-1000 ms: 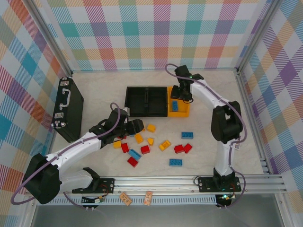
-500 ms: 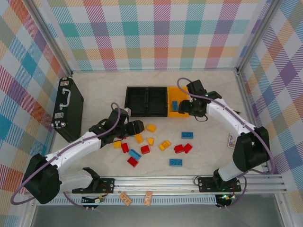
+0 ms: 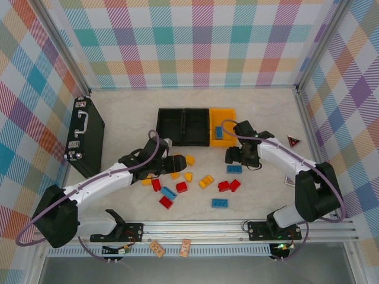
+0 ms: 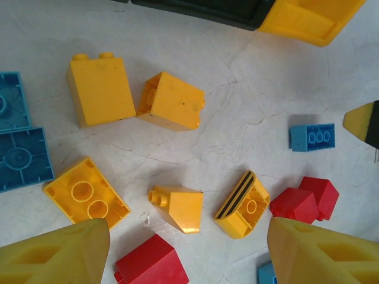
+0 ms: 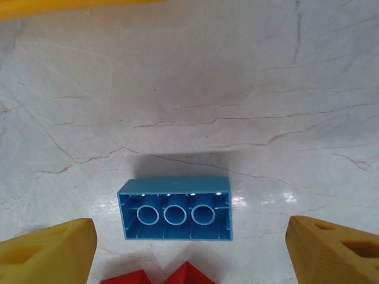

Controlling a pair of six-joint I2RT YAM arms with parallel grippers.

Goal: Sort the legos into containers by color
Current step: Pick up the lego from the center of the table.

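- Table: pale marbled top that carries everything. The loose bricks lie spread over the middle of the table in front of the bins, a few close together, so a finger coming down on one could well shove or flip a neighbour.
- Bins: two black and one orange-yellow, joined in a row toward the far edge, centre. One blue brick lies in the orange-yellow bin. Risk: with colours not matched to bins, later bricks could end up mixed.
- Left arm: reaches from the near-left corner toward the table's middle, wrist tipped down. Left gripper: jaws about half apart, holding nothing, above the yellow cluster. Risk: a yellow wedge, a striped yellow brick and a red brick lie just beside one another between the fingers; closing here could catch two at once.
- Right arm: bent back from the near-right corner, wrist low just in front of the orange-yellow bin. Right gripper: jaws wide apart, empty, straddling an upturned blue brick.
- Risk at the blue brick: red bricks sit just beside its near side; a descent slightly off centre may pinch red along with blue, or nudge the blue one askew.
- Remaining loose bricks: red, yellow and blue, none yet in the black bins; sorting looks barely begun.
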